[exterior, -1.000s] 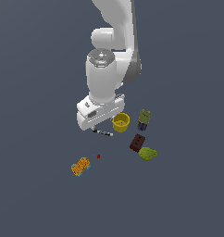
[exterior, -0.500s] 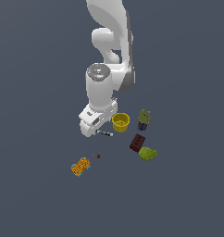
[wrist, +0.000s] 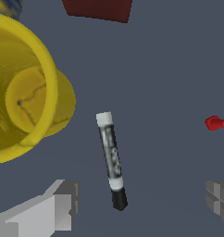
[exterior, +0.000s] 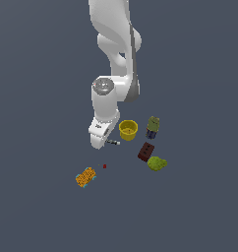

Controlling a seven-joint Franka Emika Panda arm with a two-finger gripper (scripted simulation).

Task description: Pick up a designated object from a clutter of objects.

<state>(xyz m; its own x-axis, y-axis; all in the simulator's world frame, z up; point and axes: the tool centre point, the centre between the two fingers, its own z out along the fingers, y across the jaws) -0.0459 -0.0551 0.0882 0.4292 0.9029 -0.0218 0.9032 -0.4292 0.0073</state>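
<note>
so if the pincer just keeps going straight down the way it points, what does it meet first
Most likely the pen. In the wrist view it lies between the two open fingers, black tip nearest them, with nothing above it. The yellow cup sits off to one side, out of that line. Depth is hard to judge, so contact may be slightly off-centre.

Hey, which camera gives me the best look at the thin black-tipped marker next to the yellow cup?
The wrist view. There the marker lies whole and unobstructed, black end and grey body clear, between the open gripper fingers, beside the yellow cup. The exterior view shows only a tiny sliver of it poking out beside the gripper.
</note>
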